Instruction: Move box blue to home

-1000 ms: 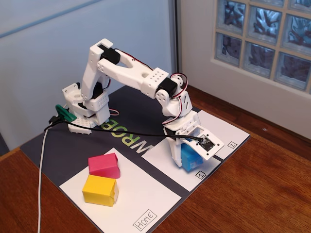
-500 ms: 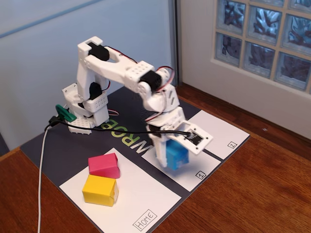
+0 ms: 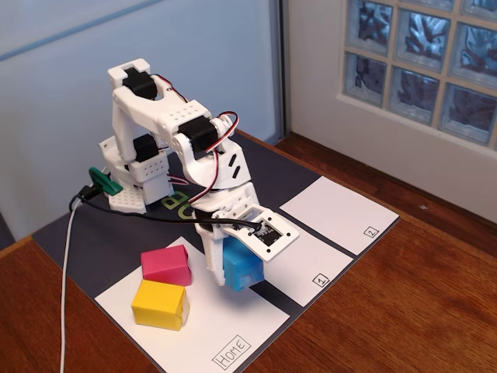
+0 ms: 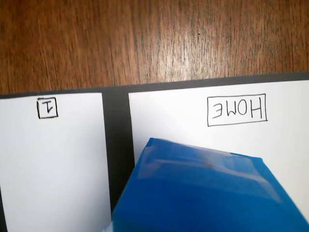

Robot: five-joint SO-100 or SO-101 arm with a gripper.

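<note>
The pincer (image 3: 233,268) is clamped on the box blue (image 3: 243,266), holding it clear of the surface over the right edge of home (image 3: 233,315), close to the dark strip that parts that sheet from the one marked "1" (image 3: 299,264). In the wrist view the box blue (image 4: 207,193) fills the lower middle of the picture, its top face glossy, with the boxed "Home" label (image 4: 236,109) at about 1 o'clock from it and the boxed "1" at about 10 o'clock; how high the block hangs is hard to judge from here.

On home, a pink block (image 3: 167,265) lies at about 9 o'clock from the pincer in the fixed view, and a yellow block (image 3: 160,305) sits touching it, toward 8 o'clock. A second small sheet marked "2" (image 3: 342,214) lies at 2 o'clock, beyond the first. All sheets rest on a dark mat (image 3: 78,241) on the wooden tabletop (image 3: 404,311).
</note>
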